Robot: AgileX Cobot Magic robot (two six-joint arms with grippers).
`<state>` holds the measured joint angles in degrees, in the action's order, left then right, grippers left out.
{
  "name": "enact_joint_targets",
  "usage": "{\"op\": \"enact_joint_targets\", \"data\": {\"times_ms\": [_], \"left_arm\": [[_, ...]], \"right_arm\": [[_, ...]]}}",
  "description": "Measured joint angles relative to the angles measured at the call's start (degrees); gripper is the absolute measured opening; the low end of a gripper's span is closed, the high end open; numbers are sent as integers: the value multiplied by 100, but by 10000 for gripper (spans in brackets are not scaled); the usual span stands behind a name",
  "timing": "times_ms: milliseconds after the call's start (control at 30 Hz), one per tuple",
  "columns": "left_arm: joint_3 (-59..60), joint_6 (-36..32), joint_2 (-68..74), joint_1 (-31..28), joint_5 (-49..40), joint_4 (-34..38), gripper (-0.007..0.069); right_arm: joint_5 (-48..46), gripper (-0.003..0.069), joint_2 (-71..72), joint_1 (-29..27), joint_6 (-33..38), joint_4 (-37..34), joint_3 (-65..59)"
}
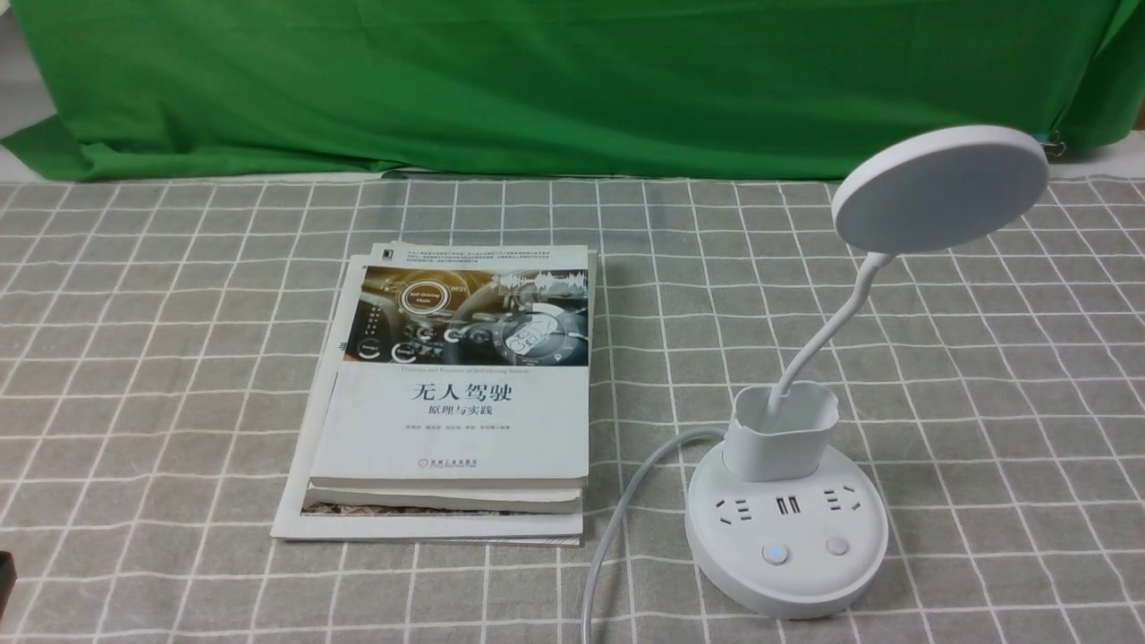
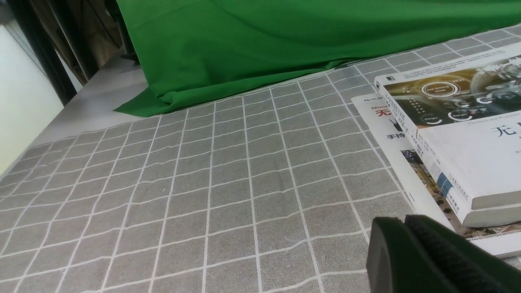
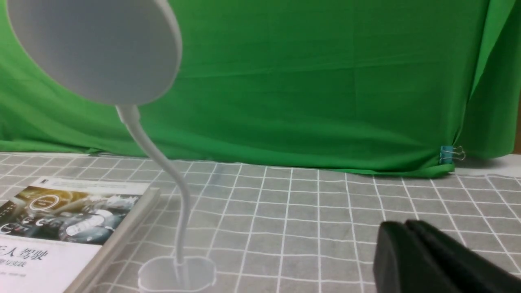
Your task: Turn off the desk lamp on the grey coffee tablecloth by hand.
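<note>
The white desk lamp stands on the grey coffee tablecloth (image 1: 161, 358) at the right front. Its disc head (image 1: 939, 188) is raised, and its thin neck (image 1: 827, 331) drops into the small cup (image 1: 780, 434) on the round base (image 1: 787, 581). The base's left button (image 1: 775, 554) glows blue; the right button (image 1: 837, 546) is plain. My right gripper (image 3: 405, 226) is shut and empty, with the lamp head (image 3: 93, 49) and cup (image 3: 177, 274) in its wrist view. My left gripper (image 2: 405, 221) is shut and empty, well above the table, short of the books. The arm end with the yellow sticker is out of view.
A stack of books (image 1: 456, 394) lies on the cloth left of the lamp, also in the left wrist view (image 2: 460, 134). The lamp's white cable (image 1: 617, 519) runs off the front edge. A green cloth (image 1: 537, 80) hangs at the back. A dark part (image 1: 5, 581) shows at the lower left edge.
</note>
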<state>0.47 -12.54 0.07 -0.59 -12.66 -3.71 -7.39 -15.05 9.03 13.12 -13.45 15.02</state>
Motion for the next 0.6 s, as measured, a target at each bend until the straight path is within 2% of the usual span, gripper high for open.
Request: {"op": "enact_joint_targets", "data": {"times_ms": [200,267,500,600], "left_arm": [[0,0,0,0,0,0,19],[0,0,0,0,0,0,19],[0,-6,0,0,0,0,19],[0,0,0,0,0,0,19]], "right_arm": [[0,38,0,0,5,0,0],[-35,38,46,-49,202,0,-8],[-560,38,641,-884,545,6,-540],[-685,38,1176,-1374,570,6,-1261]]}}
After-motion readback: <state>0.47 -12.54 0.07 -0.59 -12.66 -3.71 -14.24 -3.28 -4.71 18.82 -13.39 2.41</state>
